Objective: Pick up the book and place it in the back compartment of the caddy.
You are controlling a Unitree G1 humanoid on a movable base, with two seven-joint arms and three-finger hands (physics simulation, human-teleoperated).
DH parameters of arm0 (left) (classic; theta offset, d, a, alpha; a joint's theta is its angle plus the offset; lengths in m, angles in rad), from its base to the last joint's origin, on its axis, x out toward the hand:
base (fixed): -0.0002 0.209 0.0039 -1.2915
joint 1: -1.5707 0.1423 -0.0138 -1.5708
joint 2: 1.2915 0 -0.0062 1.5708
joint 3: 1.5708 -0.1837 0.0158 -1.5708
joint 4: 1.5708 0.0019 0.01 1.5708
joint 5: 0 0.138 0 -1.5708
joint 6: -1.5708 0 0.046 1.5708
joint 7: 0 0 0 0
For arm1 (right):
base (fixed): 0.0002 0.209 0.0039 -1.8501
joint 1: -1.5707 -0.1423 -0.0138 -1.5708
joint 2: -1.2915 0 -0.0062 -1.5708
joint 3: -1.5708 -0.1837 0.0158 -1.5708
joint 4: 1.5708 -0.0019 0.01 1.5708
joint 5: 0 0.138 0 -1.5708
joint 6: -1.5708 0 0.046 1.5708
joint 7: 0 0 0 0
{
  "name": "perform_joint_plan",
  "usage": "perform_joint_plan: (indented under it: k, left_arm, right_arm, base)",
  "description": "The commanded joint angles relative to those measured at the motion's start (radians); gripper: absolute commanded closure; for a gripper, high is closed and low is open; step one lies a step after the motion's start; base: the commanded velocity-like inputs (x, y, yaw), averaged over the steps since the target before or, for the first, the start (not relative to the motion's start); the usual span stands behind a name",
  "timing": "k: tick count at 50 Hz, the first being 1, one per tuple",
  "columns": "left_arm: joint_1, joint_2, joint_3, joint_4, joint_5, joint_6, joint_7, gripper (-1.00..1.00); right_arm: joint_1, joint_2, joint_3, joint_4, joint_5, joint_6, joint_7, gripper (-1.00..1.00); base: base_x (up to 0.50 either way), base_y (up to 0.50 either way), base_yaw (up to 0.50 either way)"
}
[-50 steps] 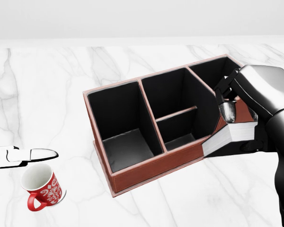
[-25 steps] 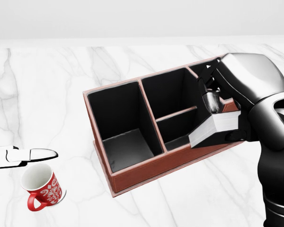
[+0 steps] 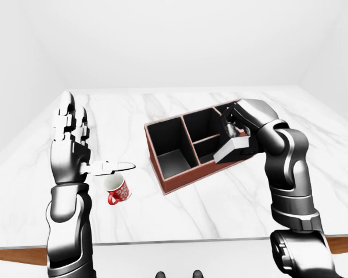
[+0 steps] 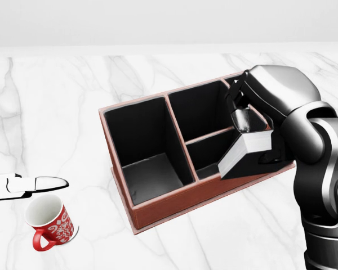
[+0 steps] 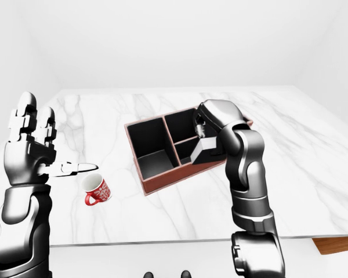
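The book (image 4: 247, 149), white pages in a dark cover, is tilted in my right hand (image 4: 243, 120), whose fingers are shut round its upper end. It hangs over the right part of the red-brown caddy (image 4: 158, 210), its low corner above the divider beside the small middle compartment (image 4: 209, 152). My right arm hides the caddy's right-end compartment. The left hand (image 3: 84, 147) is raised at the left of the left-eye view, fingers spread, holding nothing.
A red mug (image 4: 48, 225) with a white pattern stands on the marble table (image 4: 56, 101) at the lower left, just under my left thumb (image 4: 39, 184). The table's near edge (image 3: 162, 240) runs along the bottom of the eye views. A white wall lies beyond.
My right hand has carried the book leftward and a little up, from beside the caddy's right end to over its right-hand compartments. The left hand and mug have stayed put.
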Motion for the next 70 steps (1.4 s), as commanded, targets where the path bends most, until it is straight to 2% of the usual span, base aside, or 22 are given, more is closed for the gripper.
perform_joint_plan:
  k: [1,29,70]
  left_arm:
    - [-0.003,0.002,0.001,0.002,-0.002,0.000,0.001,-1.00]
    - [-0.002,0.001,-0.001,0.011,0.001,0.000,0.003,-1.00]
    - [-0.010,0.008,0.009,-0.002,-0.012,0.000,0.006,-1.00]
  right_arm:
    - [-0.027,0.016,0.015,0.032,-0.010,0.000,0.000,1.00]
    - [-0.041,0.061,0.043,0.029,-0.041,0.000,0.000,1.00]
    - [-0.162,0.090,0.076,0.288,-0.042,0.000,0.000,1.00]
  base:
    - [0.00,0.00,0.00]
    - [0.00,0.00,0.00]
    - [0.00,0.00,0.00]
